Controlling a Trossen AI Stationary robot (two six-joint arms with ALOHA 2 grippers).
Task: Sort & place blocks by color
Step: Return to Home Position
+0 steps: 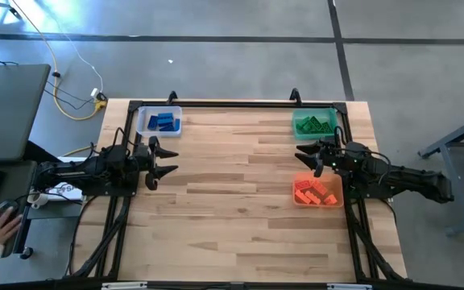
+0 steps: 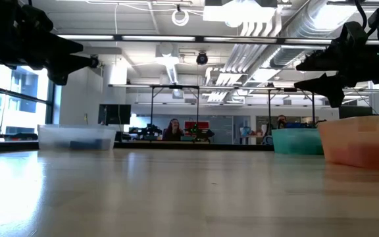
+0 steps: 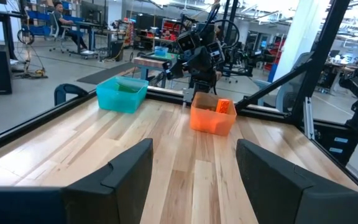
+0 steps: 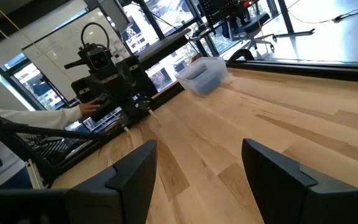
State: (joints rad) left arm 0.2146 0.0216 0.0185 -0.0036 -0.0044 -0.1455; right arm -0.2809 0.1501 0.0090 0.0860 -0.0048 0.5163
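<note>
Blocks (image 1: 163, 122) sit sorted in bins (image 1: 141, 121) on the wooden table (image 1: 232, 201), office behind; both jaws apart.

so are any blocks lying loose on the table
No, the high view shows blocks only inside the clear bin, green bin and orange bin.

Overhead view straight down on table (image 1: 232, 185), low view level across it, wrist views facing each other
</note>
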